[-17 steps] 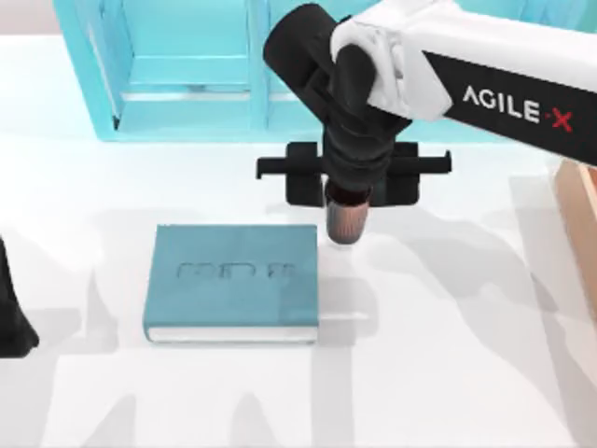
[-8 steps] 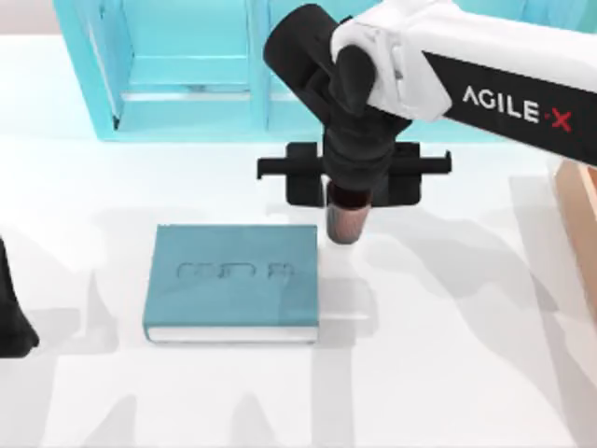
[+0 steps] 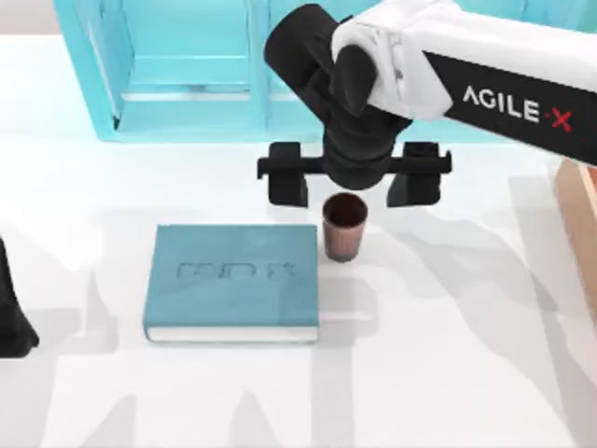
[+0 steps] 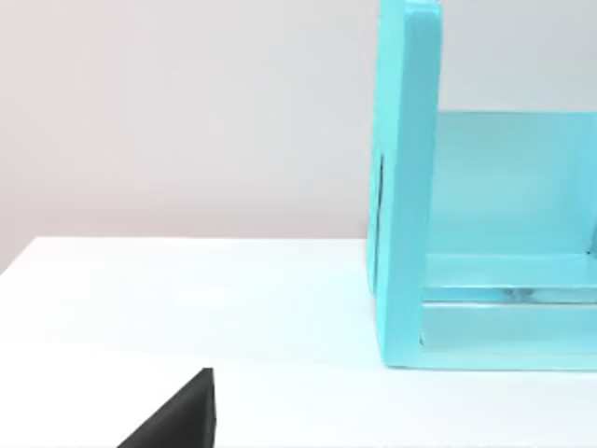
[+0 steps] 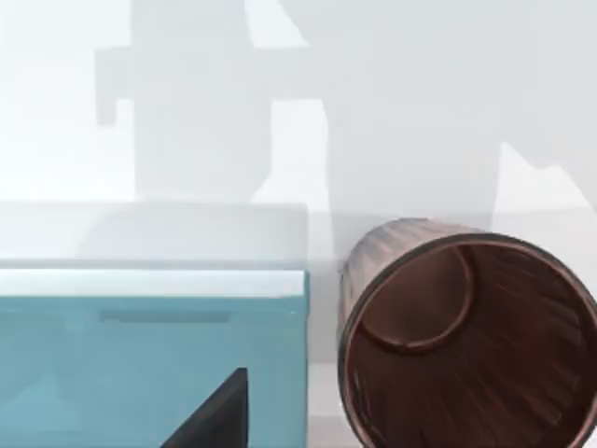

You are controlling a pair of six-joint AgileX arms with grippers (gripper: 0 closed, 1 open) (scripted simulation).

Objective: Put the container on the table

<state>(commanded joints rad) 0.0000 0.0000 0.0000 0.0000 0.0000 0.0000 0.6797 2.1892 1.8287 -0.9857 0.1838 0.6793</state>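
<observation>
While the right gripper (image 3: 353, 187) is held spread wide above it, the container (image 3: 343, 227) is seen upright on the table (image 3: 448, 373) — just beside the book (image 3: 233, 280); its hollow interior is revealed by the right wrist view.

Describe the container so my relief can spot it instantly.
Start at the light-blue shelf cabinet, then come forward to the teal book on the white table. The container stands upright beside the book's right edge: a small reddish-brown ribbed cup.

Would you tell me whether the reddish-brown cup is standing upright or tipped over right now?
Upright. The container stands on the table beside the teal book, its round rim facing up, empty inside, under the open right gripper.
</observation>
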